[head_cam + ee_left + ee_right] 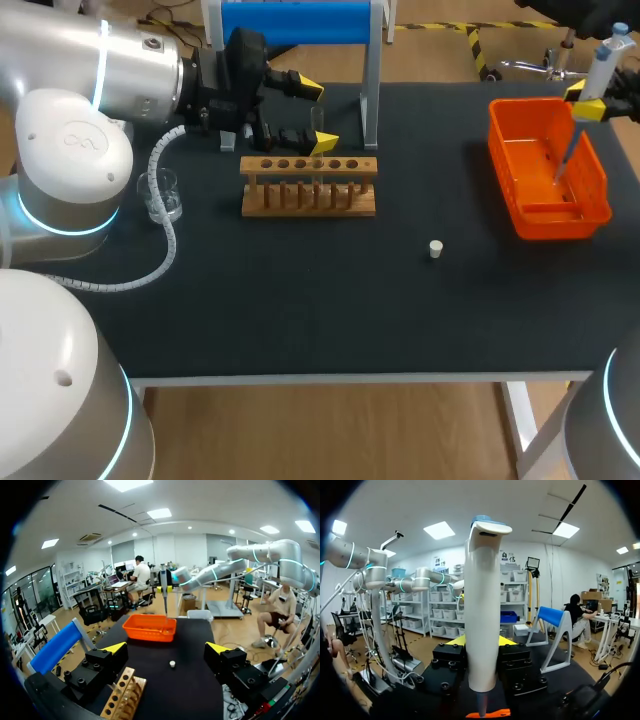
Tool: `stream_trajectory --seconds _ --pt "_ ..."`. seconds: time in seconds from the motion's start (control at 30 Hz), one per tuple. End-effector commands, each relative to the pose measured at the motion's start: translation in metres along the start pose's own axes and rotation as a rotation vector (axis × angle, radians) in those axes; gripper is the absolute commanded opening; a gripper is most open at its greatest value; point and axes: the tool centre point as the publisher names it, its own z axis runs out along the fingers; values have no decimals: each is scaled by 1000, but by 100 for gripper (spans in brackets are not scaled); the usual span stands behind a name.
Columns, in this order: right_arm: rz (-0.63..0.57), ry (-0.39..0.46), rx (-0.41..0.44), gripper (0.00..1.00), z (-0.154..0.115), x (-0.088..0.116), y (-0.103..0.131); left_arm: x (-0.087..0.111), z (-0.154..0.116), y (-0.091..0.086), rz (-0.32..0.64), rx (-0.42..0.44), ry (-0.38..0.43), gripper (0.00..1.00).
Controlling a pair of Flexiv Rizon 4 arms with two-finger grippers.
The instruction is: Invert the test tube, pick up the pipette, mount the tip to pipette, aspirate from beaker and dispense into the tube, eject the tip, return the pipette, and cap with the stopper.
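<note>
Pipette point(603, 62) is off its stand and upright at the far right of the table, clenched in the right gripper point(592, 98). The right wrist view shows the white body point(482, 610) pinched between both fingers. Its thin lower end hangs inside the orange bin point(548, 205); can't tell if a tip is still mounted.

Test tube point(317, 122) stands in the wooden rack point(308, 188), a faint clear shape rising above the top bar. The left gripper point(316, 115) sits right over it at the rack's far side. Its fingers are spread wide, nothing held; the left wrist view point(167, 650) shows an empty gap between them. The rack point(124, 697) lies under the one finger that is on the blue stand's side.

Stopper point(436, 249) lies loose on the black table point(300, 300), between rack and bin, touching neither. From the left wrist it is the small white dot point(172, 664) ahead of the gripper, with the bin point(149, 627) beyond and the pipette point(164, 582) hanging over the bin.

Beaker point(163, 195) stands near the left edge, just beside the left arm's cable hose — well apart from the rack.

Blue-topped stand point(295, 22) point(552, 617) is at the far edge behind the rack, also visible from both wrists point(57, 647).
</note>
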Motion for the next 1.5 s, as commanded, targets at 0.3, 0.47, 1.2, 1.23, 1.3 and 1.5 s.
stream_trajectory --seconds 0.3,0.47,1.2,1.23,1.3,1.5 --pt "0 10 9 0 -5 -4 -10 0 0 1 1 2 -1 100" --pt "6 0 5 0 -9 -4 -14 0 0 1 1 2 -1 100" --pt "-14 20 -13 0 -19 -13 -27 0 0 1 1 2 -1 100" --pt "-12 20 -12 0 -19 -14 -27 0 0 1 1 2 -1 100" --pt "-8 18 -9 0 -18 -15 -27 0 0 1 1 2 -1 100" --pt "-6 17 -8 0 -16 -16 -28 0 0 1 1 2 -1 100"
